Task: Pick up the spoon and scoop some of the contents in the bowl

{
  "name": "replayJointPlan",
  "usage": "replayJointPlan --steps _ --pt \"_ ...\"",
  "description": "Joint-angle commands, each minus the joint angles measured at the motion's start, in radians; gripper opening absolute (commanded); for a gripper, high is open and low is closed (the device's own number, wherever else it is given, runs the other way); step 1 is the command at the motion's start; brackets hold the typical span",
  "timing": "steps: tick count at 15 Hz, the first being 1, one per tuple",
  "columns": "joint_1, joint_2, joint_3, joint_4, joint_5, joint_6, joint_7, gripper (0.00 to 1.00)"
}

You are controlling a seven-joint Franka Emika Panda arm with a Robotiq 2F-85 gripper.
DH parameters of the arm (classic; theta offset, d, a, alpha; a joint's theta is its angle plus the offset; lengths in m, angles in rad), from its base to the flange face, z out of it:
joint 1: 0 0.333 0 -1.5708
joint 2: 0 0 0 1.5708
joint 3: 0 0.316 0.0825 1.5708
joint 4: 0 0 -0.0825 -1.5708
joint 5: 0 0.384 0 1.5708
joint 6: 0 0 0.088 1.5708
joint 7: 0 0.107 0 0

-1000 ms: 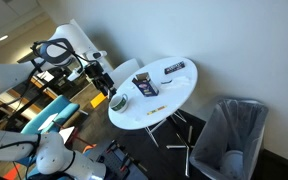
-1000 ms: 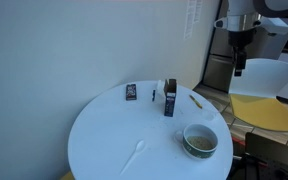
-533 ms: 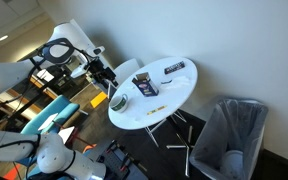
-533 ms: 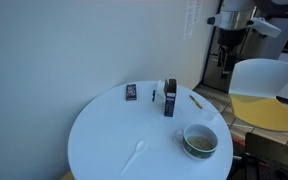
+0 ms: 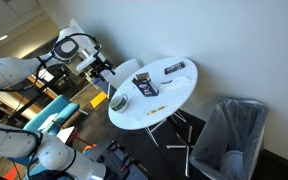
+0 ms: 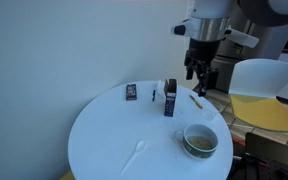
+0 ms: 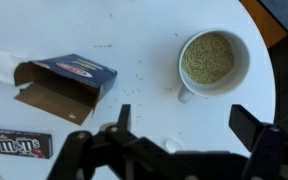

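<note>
The white spoon (image 6: pixel 136 155) lies on the round white table (image 6: pixel 104 140) near its front edge. In the wrist view only its scoop end (image 7: pixel 170 144) shows; the gripper body hides the rest. The small bowl (image 6: pixel 200 140) holds greenish-brown grains, and it also shows in the wrist view (image 7: pixel 211 60) and in an exterior view (image 5: pixel 118 102). My gripper (image 6: pixel 199 80) hangs open and empty above the table's far side, well above the objects. In the wrist view its fingers (image 7: pixel 184 125) straddle the spoon's scoop end.
An opened dark box (image 7: pixel 64 82) and an M&M's packet (image 7: pixel 19 145) lie on the table. A chair with a yellow seat (image 6: pixel 259 100) stands beside it. A lined bin (image 5: pixel 229 135) stands on the floor.
The arm has swung from beside the table to over it. The gripper now hangs above the table's far side.
</note>
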Motion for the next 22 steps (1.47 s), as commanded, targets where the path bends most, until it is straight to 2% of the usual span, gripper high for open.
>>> replayJointPlan --steps 1,3,4,5,9,15,18,22 --pt "0.021 0.129 0.031 0.108 0.014 0.011 -0.154 1.0" --pt "0.021 0.147 0.047 0.112 0.03 0.022 -0.257 1.0" --pt "0.008 0.118 0.044 0.095 0.005 0.009 -0.328 1.0" --pt "0.006 0.134 0.061 0.086 0.011 0.015 -0.222 1.0" --pt "-0.003 0.129 0.057 0.091 0.01 0.015 -0.304 1.0" --pt "0.029 0.368 0.126 0.194 0.076 0.261 -0.41 1.0" --pt "0.031 0.513 0.188 0.306 0.141 0.247 -0.478 1.0" --pt "0.071 0.665 0.23 0.472 0.042 0.155 -0.406 1.0"
